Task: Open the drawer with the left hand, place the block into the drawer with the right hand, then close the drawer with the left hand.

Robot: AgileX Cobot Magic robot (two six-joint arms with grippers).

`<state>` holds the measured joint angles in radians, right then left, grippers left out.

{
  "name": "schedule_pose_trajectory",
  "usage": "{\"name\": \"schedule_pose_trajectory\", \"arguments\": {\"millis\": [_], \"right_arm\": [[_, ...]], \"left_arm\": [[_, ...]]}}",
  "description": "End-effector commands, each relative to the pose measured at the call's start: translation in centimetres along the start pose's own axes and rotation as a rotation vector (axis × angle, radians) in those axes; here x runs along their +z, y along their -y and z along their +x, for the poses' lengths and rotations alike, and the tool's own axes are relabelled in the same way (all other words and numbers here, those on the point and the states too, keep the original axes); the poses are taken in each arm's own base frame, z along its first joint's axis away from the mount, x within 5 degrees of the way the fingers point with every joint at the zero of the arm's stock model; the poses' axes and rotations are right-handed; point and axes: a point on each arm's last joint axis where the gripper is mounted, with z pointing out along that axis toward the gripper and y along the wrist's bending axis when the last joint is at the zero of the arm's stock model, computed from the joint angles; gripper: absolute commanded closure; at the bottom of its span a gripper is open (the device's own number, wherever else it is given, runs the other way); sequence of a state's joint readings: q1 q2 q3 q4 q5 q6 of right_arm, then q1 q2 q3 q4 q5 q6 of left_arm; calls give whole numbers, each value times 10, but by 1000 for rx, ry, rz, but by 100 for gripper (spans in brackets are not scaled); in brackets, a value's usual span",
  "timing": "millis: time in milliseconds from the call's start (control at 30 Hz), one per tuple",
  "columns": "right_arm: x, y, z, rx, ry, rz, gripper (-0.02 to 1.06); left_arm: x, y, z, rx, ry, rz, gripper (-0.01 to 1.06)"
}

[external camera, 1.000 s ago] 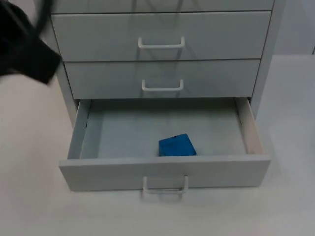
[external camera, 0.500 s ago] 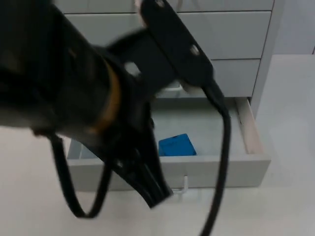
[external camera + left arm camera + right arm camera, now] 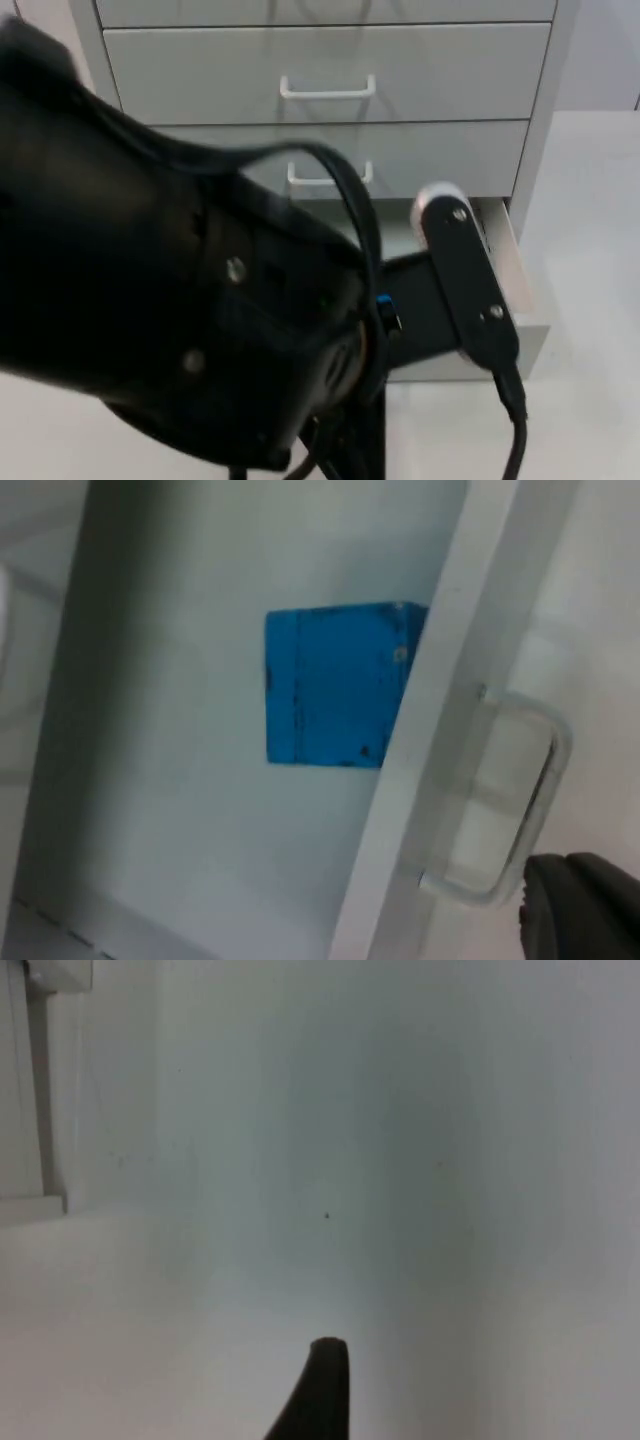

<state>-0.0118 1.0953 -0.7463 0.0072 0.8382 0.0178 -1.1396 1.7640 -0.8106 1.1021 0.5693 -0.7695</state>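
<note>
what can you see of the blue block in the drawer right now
The blue block is a squarish, flat-topped piece with a matte face, faint scuffs and small dark specks near one edge. It lies flat on the pale floor of the open bottom drawer, close behind the drawer's front panel, which hides one side of it. Nothing grips it. In the top view the left arm covers nearly all of it.

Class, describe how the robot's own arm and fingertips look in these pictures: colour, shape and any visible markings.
The left arm is a bulky black body with rounded housings, small silver screws and a flat black link capped by a pale round end. The left gripper's fingertip is a dark, rounded block beside the drawer handle. The right gripper's fingertip is a slim black, curved, round-tipped prong.
</note>
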Motion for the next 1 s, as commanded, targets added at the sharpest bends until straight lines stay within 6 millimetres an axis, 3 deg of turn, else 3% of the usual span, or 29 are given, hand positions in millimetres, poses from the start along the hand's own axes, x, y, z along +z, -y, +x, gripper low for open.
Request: {"name": "schedule_pose_trajectory", "arguments": {"millis": [0, 500, 967], "right_arm": [[-1, 0, 1, -8, 10, -1, 26], [-1, 0, 0, -9, 14, 1, 26], [-1, 0, -1, -8, 23, -1, 26]], "left_arm": [[3, 3, -3, 9, 22, 0, 105], [40, 0, 5, 1, -4, -22, 105], [66, -56, 23, -126, 44, -170, 105]]}}
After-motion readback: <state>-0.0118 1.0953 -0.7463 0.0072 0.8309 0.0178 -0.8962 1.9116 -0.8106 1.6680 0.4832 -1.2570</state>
